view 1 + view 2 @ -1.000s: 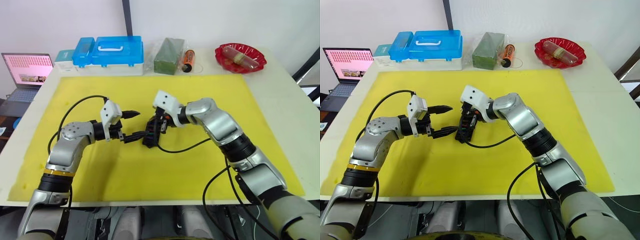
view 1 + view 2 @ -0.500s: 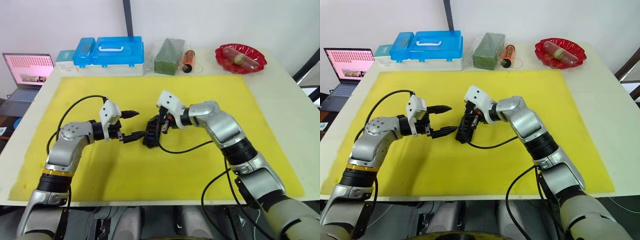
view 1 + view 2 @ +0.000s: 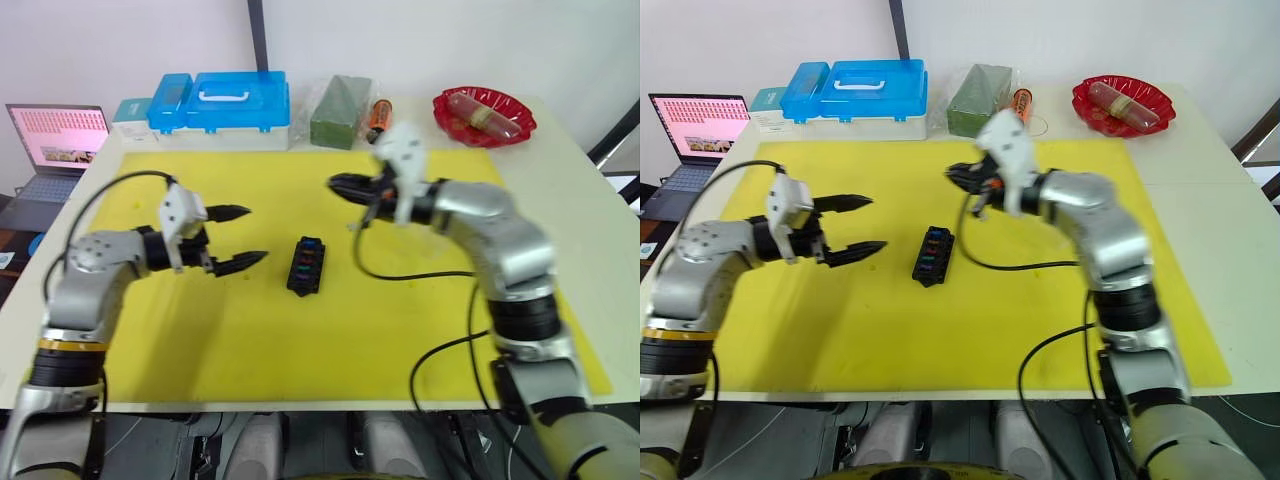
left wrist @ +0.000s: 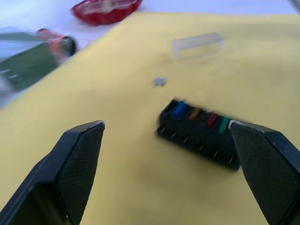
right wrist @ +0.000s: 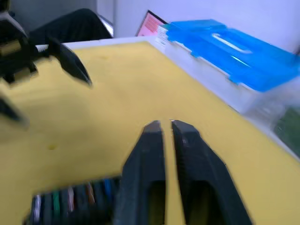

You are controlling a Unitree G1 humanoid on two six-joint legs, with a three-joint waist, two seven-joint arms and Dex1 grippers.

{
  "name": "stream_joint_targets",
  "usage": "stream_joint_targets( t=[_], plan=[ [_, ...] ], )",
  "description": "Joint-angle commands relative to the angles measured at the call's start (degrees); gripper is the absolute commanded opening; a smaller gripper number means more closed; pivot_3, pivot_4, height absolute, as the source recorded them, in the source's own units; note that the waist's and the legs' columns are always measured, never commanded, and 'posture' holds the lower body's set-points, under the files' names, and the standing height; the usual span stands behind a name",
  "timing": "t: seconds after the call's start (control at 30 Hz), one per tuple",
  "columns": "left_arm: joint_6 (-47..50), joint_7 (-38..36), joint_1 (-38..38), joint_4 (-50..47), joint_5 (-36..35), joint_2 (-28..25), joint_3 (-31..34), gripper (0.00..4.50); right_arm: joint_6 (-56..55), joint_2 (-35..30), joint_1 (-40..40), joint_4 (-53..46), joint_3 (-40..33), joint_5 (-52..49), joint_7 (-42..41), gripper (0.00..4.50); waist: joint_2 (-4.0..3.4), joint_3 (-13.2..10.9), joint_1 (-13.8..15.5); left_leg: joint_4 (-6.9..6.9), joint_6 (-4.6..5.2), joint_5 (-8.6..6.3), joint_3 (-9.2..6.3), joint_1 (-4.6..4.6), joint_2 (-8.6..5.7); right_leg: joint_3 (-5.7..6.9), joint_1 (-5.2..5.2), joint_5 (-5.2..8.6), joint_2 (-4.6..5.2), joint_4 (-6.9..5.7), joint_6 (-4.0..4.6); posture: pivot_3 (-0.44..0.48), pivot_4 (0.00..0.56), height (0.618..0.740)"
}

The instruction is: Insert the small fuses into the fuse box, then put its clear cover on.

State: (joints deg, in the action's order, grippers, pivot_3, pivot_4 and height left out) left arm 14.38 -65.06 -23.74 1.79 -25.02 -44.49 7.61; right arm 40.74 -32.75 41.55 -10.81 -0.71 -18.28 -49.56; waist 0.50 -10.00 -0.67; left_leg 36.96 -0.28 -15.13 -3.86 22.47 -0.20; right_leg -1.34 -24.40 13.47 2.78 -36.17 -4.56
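Observation:
The fuse box [image 3: 305,265], a small black block, lies on the middle of the yellow mat [image 3: 300,340] with nothing touching it. Blue, orange, red and green small fuses sit in its slots [image 4: 201,119]. One loose grey fuse [image 4: 160,81] lies on the mat just beyond it, and the clear cover [image 4: 197,45] rests farther off toward the red bowl. My left gripper [image 3: 252,234] is open, a short way left of the box. My right gripper [image 3: 338,185] hovers above the mat behind the box, shut, with nothing seen between its fingers [image 5: 152,140].
Along the table's back edge stand a blue-lidded storage case [image 3: 220,100], a green pack [image 3: 338,98], an orange tube [image 3: 378,113] and a red bowl [image 3: 483,112]. A laptop [image 3: 60,140] sits off the left side. Black cables hang from both arms.
My right gripper has lifted off the fuse box and swung back and up. My left gripper has drawn away to the left. The box now lies alone.

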Motion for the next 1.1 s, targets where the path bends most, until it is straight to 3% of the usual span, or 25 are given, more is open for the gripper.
stream_joint_targets(
  t=[0.03,0.13,0.3,0.47,0.73,0.83,0.93,1.1],
  plan=[
    [-3.85,-2.54,0.46,6.13,-0.11,-4.95,6.43,4.5,-4.43,-11.05,-5.85,-1.36,-5.3,-0.14,-7.05,1.62,0.0,0.0,-0.09,-0.02,0.02,-0.01,0.01,-0.01,0.0,0.02,0.0,0.01,-0.02,0.02,-0.01,0.0,0.15,0.74],
    [-6.89,-3.62,0.81,13.15,0.24,-7.67,9.69,4.5,-8.72,-18.89,-12.38,1.57,-9.76,0.19,-10.2,2.69,0.0,-0.01,-0.27,-0.11,0.04,-0.02,0.05,-0.06,0.03,0.02,0.0,0.02,-0.06,0.04,0.0,0.0,0.15,0.74],
    [-12.27,-4.3,0.57,22.54,2.4,-10.23,11.36,4.5,-14.13,-23.62,-19.69,9.26,-16.08,0.28,-10.88,4.44,-0.02,-0.02,-0.37,-0.08,0.04,-0.02,0.21,-0.16,0.09,-0.1,0.0,0.04,-0.09,-0.03,0.05,0.0,0.15,0.74],
    [-16.2,-3.94,2.03,26.48,3.44,-10.25,11.7,4.5,-18.02,-25.25,-27.53,15.59,-21.6,0.21,-10.43,4.48,-0.02,-0.03,-0.05,-0.07,0.04,-0.02,0.27,-0.11,0.06,-0.11,0.02,0.01,-0.01,0.04,-0.02,0.0,0.15,0.74],
    [-15.25,-4.49,2.33,20.94,2.59,-8.78,9.74,4.5,-12.43,-23.68,-24.09,13.53,-21.29,-0.73,-3.0,4.48,-0.04,-0.04,-0.28,0.02,0.04,-0.02,0.28,-0.13,0.09,-0.15,0.02,0.0,-0.04,-0.03,0.0,0.0,0.15,0.74],
    [-12.84,-4.04,0.24,16.55,1.24,-7.76,8.75,4.5,-2.12,-22.51,-20.99,8.36,-18.9,-4.07,-0.51,4.48,-0.03,-0.04,-0.2,0.03,0.04,-0.02,0.27,-0.13,0.09,-0.15,0.02,0.0,-0.03,-0.04,0.0,0.0,0.15,0.74],
    [-10.12,-4.78,-2.01,11.92,0.48,-6.62,6.73,4.5,14.56,-17.89,-12.28,5.11,-17.87,-11.51,4.78,4.48,-0.01,-0.04,-0.33,0.06,0.03,-0.02,0.24,-0.1,0.09,-0.15,0.02,-0.01,-0.04,-0.04,-0.01,0.0,0.15,0.74],
    [-6.51,-6.54,-5.27,3.44,-2.42,-3.65,2.77,4.5,37.59,-2.07,0.07,2.05,-21.83,-22.47,15.6,4.48,-0.01,-0.04,-0.33,0.03,0.03,-0.02,0.19,-0.1,0.09,-0.15,0.01,-0.02,-0.07,-0.07,-0.01,0.0,0.15,0.74]
  ],
)
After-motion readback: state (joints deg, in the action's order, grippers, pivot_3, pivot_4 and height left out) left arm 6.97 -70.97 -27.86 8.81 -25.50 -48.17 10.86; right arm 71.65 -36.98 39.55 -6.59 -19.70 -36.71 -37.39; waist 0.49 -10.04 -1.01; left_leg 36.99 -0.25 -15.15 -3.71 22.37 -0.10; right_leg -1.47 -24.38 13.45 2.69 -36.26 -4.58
